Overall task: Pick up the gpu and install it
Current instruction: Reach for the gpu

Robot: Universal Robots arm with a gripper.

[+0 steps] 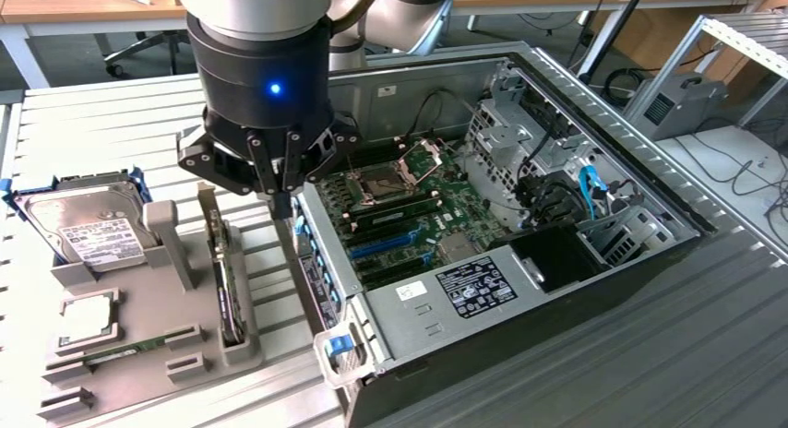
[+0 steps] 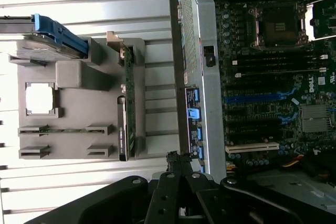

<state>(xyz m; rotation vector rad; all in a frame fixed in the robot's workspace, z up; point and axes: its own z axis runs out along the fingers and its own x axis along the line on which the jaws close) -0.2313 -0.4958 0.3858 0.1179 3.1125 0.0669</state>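
Slatted tabletop (image 1: 99,124): gpu (image 1: 223,271) on edge in grey holder (image 1: 136,328). Jaws pressed together, empty, near it. Card likely light, stiff, fragile; take by top edge.

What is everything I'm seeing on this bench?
computer case: one, black and silver, open, exterior view's right.
motherboard: one, green, inside the case.
holder: one, grey, beside the case.
gpu: one, green, on edge in the holder.
hard drive: one, silver, blue-framed, leaning in the holder.
memory stick: one, green, flat in the holder.
processor chip: one, silver, seated in the holder.
pincer: one, black, shut, empty, between holder and case.
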